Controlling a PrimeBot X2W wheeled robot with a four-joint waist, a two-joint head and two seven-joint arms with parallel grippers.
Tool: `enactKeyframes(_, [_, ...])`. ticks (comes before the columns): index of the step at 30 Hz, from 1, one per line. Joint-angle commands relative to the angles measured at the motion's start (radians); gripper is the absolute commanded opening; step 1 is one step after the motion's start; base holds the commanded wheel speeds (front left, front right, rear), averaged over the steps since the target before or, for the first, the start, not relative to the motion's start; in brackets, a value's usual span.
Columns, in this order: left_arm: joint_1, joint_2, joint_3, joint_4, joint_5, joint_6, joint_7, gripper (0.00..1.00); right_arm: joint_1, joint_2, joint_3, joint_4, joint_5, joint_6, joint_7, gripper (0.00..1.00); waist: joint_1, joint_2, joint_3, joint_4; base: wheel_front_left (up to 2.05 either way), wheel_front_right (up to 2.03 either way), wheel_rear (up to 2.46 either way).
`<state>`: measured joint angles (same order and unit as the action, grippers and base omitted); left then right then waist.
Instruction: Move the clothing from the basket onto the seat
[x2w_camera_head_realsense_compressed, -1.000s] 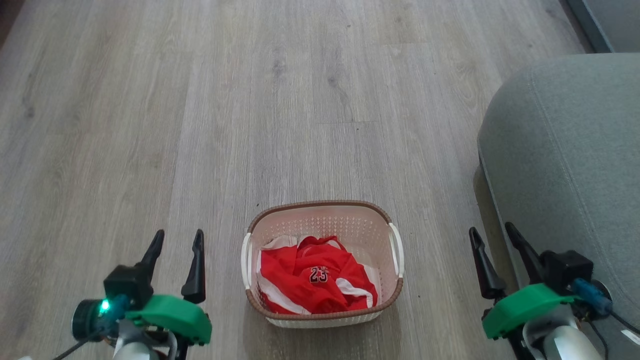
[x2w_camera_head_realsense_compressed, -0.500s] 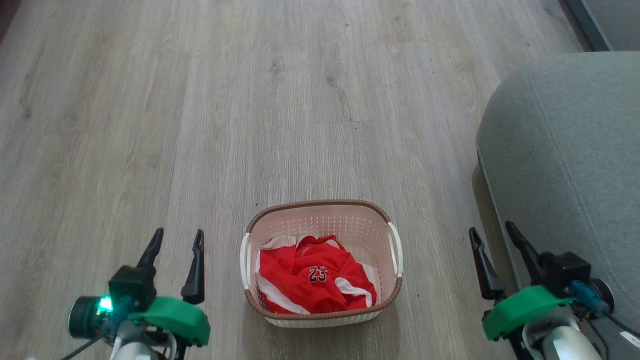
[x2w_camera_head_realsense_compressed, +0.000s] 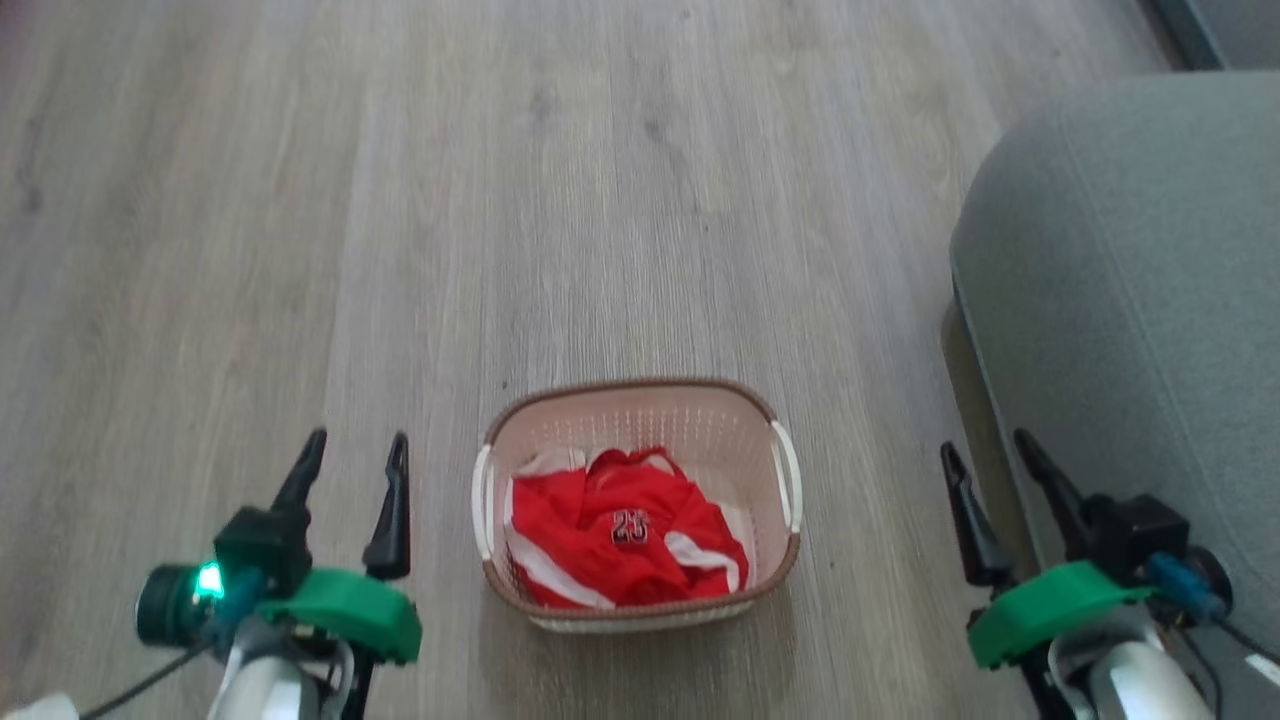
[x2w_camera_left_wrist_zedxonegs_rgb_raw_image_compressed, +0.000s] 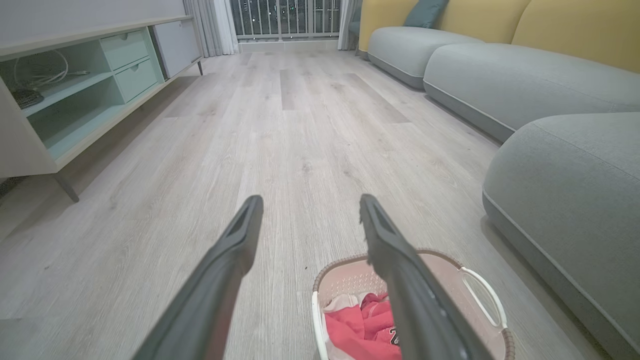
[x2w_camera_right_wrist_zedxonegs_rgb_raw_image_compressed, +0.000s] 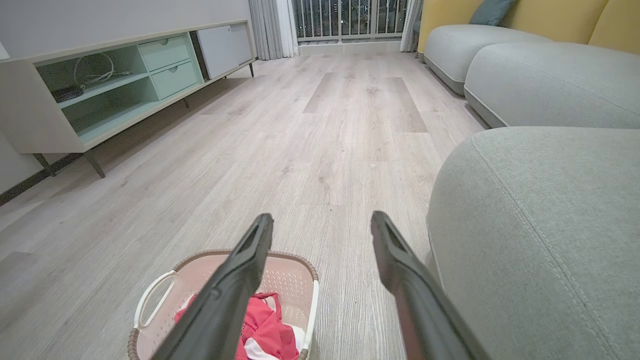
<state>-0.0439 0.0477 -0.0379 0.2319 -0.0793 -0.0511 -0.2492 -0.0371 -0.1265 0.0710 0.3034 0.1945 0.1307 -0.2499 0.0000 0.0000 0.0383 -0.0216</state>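
The clothing (x2w_camera_head_realsense_compressed: 625, 535) is all in the basket (x2w_camera_head_realsense_compressed: 640, 385), a crumpled red heap filling the near 2/3 of the tub with the "23" patch facing up. None of it is on the seat (x2w_camera_head_realsense_compressed: 1130, 280) yet.

Key relation: the basket sits on the floor (x2w_camera_head_realsense_compressed: 400, 200) between the 2 grippers, level with their fingers and below them. It lies inboard to the right of the left gripper (x2w_camera_head_realsense_compressed: 359, 437) and inboard to the left of the right gripper (x2w_camera_head_realsense_compressed: 983, 443). Both wrist views agree, with the tub low and off to the inner side of each finger pair.

The heap has no clear long axis. The basket's own long side runs left-right in the head view.

The left gripper looks slightly nearer the tub's rim. The right one is just beside the seat's rounded corner, so it is probably better placed for the drop-off.

Pose: both arms are low at the robot's sides, fingers pointing forward over the floor. Both jaws are spread apart and hold nothing.

Likely next move: swing 1 wrist inward and tip its fingers down into the heap.
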Motion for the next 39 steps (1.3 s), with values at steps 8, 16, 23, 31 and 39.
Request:
enactKeyframes(8, [-0.199, 0.003, -0.016, -0.055, 0.016, -0.002, -0.013, 1.00, -0.160, -0.008, -0.020, -0.098, -0.014, 0.000, -0.012, 1.00, 0.0000, 0.0000, 0.273, -0.028, 0.00, 0.00, 0.00])
enactKeyframes(16, [-0.387, 0.011, -0.062, -0.043, 0.076, -0.009, -0.013, 1.00, -0.321, 0.013, -0.049, -0.153, -0.006, 0.000, -0.012, 1.00, 0.0000, 0.0000, 0.568, -0.075, 0.00, 0.00, 0.00])
enactKeyframes(23, [-0.583, 0.071, -0.218, 0.111, 0.219, -0.006, -0.013, 1.00, -0.431, 0.044, -0.013, -0.170, 0.000, 0.000, -0.012, 1.00, 0.0000, 0.0000, 0.736, -0.114, 0.00, 0.00, 0.00])
enactKeyframes(31, [-0.844, 0.081, -0.386, 0.443, 0.405, -0.027, 0.105, 1.00, -0.467, 0.064, 0.023, -0.185, 0.008, 0.000, -0.012, 1.00, 0.0000, 0.0000, 0.796, -0.146, 0.00, 0.00, 0.00])
enactKeyframes(39, [-0.991, 0.075, -0.436, 0.687, 0.454, -0.056, 0.329, 1.00, -0.465, 0.073, 0.039, -0.190, 0.024, 0.000, -0.012, 1.00, 0.0000, 0.0000, 0.811, -0.175, 0.00, 0.00, 0.00])
